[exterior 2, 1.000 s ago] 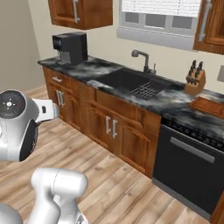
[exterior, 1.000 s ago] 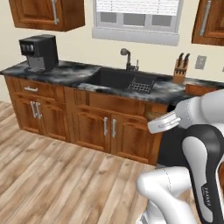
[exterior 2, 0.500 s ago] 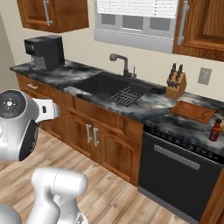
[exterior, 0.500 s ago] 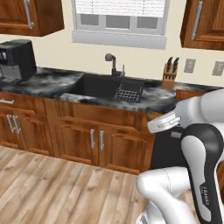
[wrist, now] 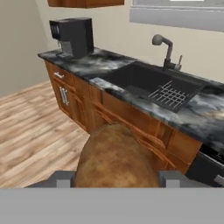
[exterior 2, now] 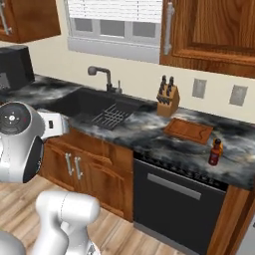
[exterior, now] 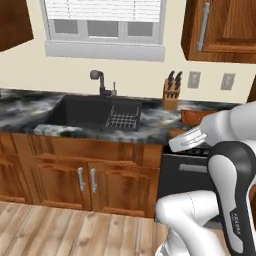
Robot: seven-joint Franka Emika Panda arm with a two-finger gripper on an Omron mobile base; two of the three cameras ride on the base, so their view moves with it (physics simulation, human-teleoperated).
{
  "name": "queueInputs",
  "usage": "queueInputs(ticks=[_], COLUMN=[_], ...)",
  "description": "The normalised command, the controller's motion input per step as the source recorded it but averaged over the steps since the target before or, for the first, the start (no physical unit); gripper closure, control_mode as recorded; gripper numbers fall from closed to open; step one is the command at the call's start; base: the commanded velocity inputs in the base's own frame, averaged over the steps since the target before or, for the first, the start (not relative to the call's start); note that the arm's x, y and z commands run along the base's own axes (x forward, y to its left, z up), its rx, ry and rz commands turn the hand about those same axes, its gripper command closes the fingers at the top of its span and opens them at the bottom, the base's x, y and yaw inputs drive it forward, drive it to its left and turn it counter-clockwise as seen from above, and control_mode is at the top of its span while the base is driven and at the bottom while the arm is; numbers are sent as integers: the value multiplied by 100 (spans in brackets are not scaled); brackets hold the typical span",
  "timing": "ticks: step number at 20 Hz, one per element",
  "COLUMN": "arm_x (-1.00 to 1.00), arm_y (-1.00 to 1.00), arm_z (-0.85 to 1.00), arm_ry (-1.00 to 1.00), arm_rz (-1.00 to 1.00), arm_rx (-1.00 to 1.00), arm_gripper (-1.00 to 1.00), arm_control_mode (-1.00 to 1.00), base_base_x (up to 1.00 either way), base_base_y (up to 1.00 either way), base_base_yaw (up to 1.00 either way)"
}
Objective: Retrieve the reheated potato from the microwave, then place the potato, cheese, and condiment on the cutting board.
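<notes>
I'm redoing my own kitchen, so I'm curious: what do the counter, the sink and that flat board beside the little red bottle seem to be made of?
Counter: looks like polished dark stone, marble or granite, judging by its grey-white veining.
Sink: a matte black basin, possibly composite or coated metal; a wire rack lies in it.
Cutting board: reddish-brown wood, with a groove near its rim.

No legible text, label or number except "FRANKA" on the robot arm
</notes>
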Motion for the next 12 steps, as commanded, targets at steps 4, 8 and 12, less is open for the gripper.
queueInputs(ticks=[4, 8, 12], arm_x=[0, 0, 0], arm_y=[0, 0, 0], arm_z=[0, 0, 0], arm_ry=[0, 0, 0], arm_rz=[0, 0, 0], arm_rx=[0, 0, 0], arm_gripper=[100, 100, 100], arm_control_mode=[100, 100, 100], base_base_x=[47, 46, 43], base_base_y=[-15, -15, -10], base_base_yaw=[-38, -37, -42])
